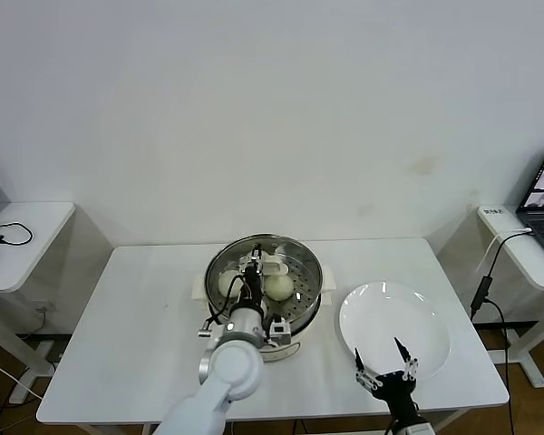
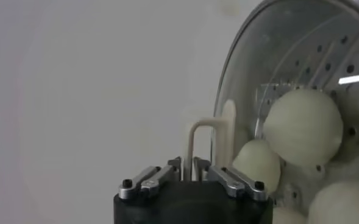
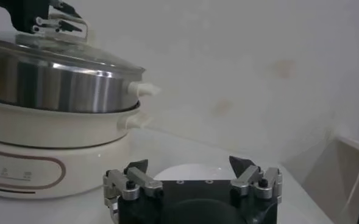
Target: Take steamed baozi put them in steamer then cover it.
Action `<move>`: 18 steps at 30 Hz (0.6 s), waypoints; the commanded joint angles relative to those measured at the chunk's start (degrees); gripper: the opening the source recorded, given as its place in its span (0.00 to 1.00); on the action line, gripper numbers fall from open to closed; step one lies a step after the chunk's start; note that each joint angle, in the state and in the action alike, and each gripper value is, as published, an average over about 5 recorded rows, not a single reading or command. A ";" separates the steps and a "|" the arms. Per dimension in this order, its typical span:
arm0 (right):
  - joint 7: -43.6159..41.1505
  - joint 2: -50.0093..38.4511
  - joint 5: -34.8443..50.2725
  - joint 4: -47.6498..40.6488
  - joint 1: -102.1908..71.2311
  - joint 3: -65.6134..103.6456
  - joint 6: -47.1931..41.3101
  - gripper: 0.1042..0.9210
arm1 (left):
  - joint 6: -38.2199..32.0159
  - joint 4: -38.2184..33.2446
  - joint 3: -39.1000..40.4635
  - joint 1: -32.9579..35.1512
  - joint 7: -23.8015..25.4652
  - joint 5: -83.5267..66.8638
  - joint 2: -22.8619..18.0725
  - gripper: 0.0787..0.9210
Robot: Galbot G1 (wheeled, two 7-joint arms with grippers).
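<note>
A: Where is the lid (image 3: 75, 52)?

B: On the steamer (image 1: 264, 283), at the table's (image 1: 145, 344) middle. Its cream handle (image 2: 208, 146) stands between the left gripper's (image 1: 255, 265) fingers (image 2: 149, 180).

A: Gripping it?

B: In the left wrist view the jaws stand narrow on either side of the handle; whether they press it, I can't tell.

A: The buns?

B: Under the glass, on the perforated tray. Buns (image 2: 302, 126) show clearly beside the handle; the head view shows two (image 1: 278, 286).

A: And the right gripper (image 1: 386, 362)?

B: Low at the near table edge, jaws spread wide, empty, over the white plate's (image 1: 381, 313) near rim, well apart from the steamer.
</note>
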 commanded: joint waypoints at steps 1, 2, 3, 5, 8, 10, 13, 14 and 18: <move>0.03 0.00 -0.08 0.19 -0.20 0.00 0.04 0.88 | -0.81 -6.33 -0.12 4.49 -1.16 -0.28 1.81 0.41; 0.04 0.00 -0.07 0.19 -0.25 0.02 0.05 0.88 | -1.02 -7.49 -0.14 5.45 -1.51 -0.52 2.33 0.44; 0.05 0.01 -0.08 0.17 -0.30 0.04 0.06 0.88 | -1.31 -8.80 -0.19 6.45 -1.91 -0.88 2.94 0.47; 0.06 0.00 -0.08 0.12 -0.39 0.08 0.10 0.88 | -1.87 -11.51 -0.41 8.50 -3.04 -2.15 4.30 0.54; 0.06 -0.11 -0.07 -0.07 -0.50 0.17 0.20 0.88 | -3.61 -16.15 -1.56 11.78 -5.05 -4.69 6.33 0.64; 0.07 -0.36 0.01 -0.26 -0.62 0.23 0.32 0.88 | -5.63 -19.31 -3.00 14.34 -6.66 -6.83 7.34 0.72; 0.18 -1.16 0.37 -0.45 -1.04 0.31 0.66 0.88 | -10.18 -23.86 -5.94 20.00 -10.50 -11.64 8.08 0.82; 0.24 -1.52 0.58 -0.44 -1.22 0.36 0.82 0.88 | -11.72 -25.35 -6.92 22.30 -11.70 -13.49 8.16 0.85; 0.50 -3.41 2.55 0.29 -2.16 0.77 1.41 0.88 | -16.71 -29.91 -11.84 32.66 -17.40 -27.90 8.12 0.88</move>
